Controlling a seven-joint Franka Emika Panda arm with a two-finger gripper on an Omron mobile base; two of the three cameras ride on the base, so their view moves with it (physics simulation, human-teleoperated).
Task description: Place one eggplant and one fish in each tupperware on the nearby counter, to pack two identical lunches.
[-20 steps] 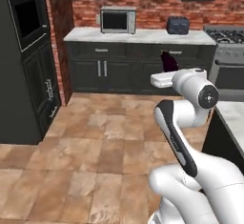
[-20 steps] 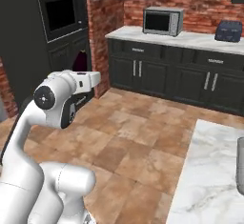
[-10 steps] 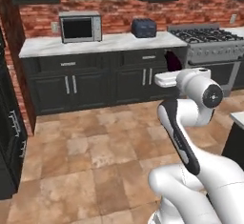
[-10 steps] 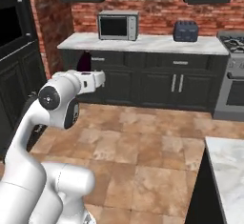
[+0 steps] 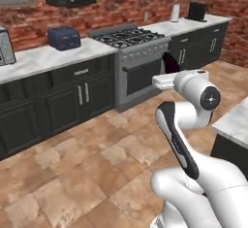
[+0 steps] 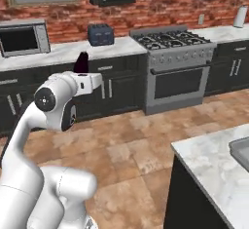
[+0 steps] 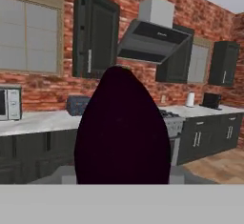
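A glossy dark purple, almost black eggplant stands upright right in front of the hand camera and hides the finger tips. My gripper is shut on the eggplant, held high above the tiled floor, and from the other side the eggplant rises from the gripper. The marble counter lies at the lower right; its corner also shows. A grey rimmed shape on it is cut by the frame edge; I cannot tell whether it is a tupperware or the sink. The fish is out of view.
A steel stove with a dark oven door stands against the brick wall, flanked by dark cabinets. A toaster and a microwave sit on the back worktop. Brown tiled floor spreads between me and the stove.
The whole picture has slid left as the camera turned: the microwave went to the edge and the stove came into view. The eggplant stays in the gripper.
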